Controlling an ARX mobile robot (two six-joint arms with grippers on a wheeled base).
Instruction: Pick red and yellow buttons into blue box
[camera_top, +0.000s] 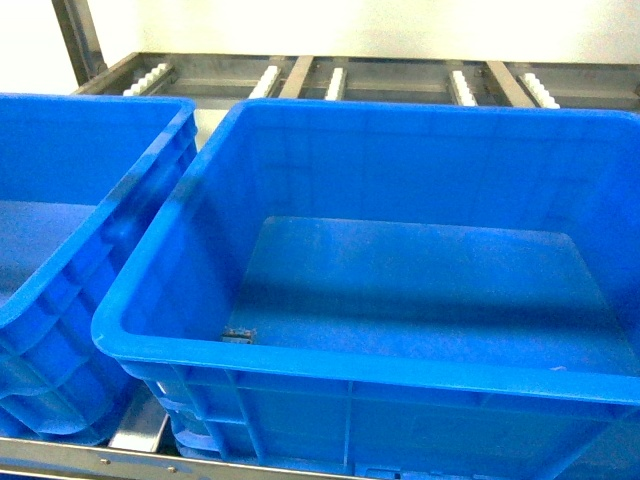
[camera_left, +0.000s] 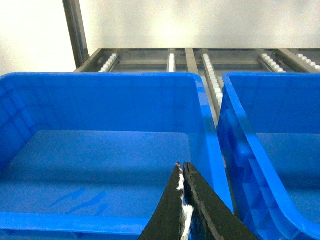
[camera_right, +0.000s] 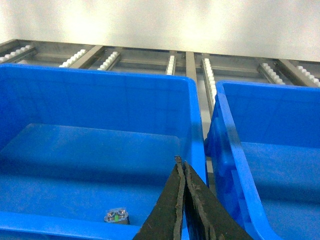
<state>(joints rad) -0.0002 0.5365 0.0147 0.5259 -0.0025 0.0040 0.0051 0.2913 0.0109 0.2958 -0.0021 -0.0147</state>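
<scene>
No red or yellow button shows anywhere, so the picking looks barely begun. The blue box (camera_top: 400, 390) holds only two small parts, one of them grey-black, possibly a switch body, just below the right gripper (camera_right: 181, 167). It is partly open and the left gripper (camera_left: 182, 172) nearly closed, both carrying nothing.

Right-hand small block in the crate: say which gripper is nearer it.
Right. The right gripper hangs by the near rim of the blue crate holding both small blocks, just right of that one. The left gripper hangs over the neighbouring crate, one crate away.
</scene>
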